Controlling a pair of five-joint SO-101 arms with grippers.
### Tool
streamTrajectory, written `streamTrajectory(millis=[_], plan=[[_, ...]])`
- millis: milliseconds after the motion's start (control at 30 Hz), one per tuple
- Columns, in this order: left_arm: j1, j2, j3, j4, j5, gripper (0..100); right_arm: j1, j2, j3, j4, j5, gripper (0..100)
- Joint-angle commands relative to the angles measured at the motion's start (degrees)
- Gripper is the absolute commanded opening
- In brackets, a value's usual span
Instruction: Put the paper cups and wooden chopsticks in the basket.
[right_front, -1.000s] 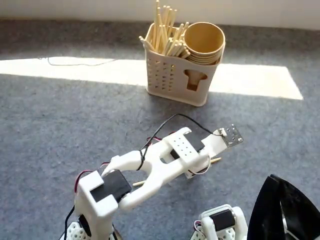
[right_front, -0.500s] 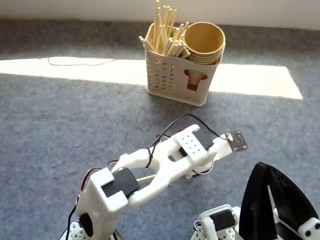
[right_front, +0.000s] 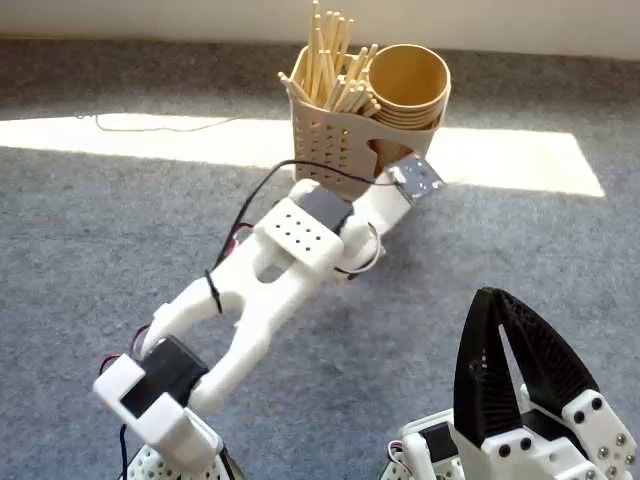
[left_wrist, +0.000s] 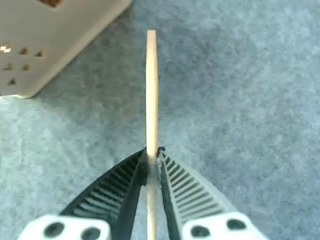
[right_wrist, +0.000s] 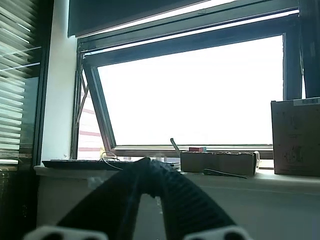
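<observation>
left wrist view: pale straight chopstick (left_wrist: 151, 90)

you have open carpet (right_front: 110, 250) either side of the basket (right_front: 340, 160). inside, chopsticks (right_front: 325, 60) crowd one compartment, stacked cups (right_front: 408, 85) fill the other. the left arm (right_front: 270, 280) lies across the basket's front, the chopstick (left_wrist: 151, 90) pinched in the left gripper (left_wrist: 151, 156) jutting near its wall. the right gripper (right_front: 515, 350) stands well apart.
</observation>
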Motion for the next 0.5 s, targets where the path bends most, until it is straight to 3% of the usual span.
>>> streamTrajectory(millis=[0,200,467], plan=[[-2.86,-8.48,1.36,-0.18,-0.18,0,-0.40,-0.13,0.48,-0.04,-0.26,0.6],[-5.41,-17.98,8.22,-4.40,-0.09,0,0.22,-0.04,3.91,0.31,-0.26,0.6],[-6.46,-24.66,16.48,-12.48,0.00,0,12.35,-0.04,13.93,-0.13,-0.26,0.6]])
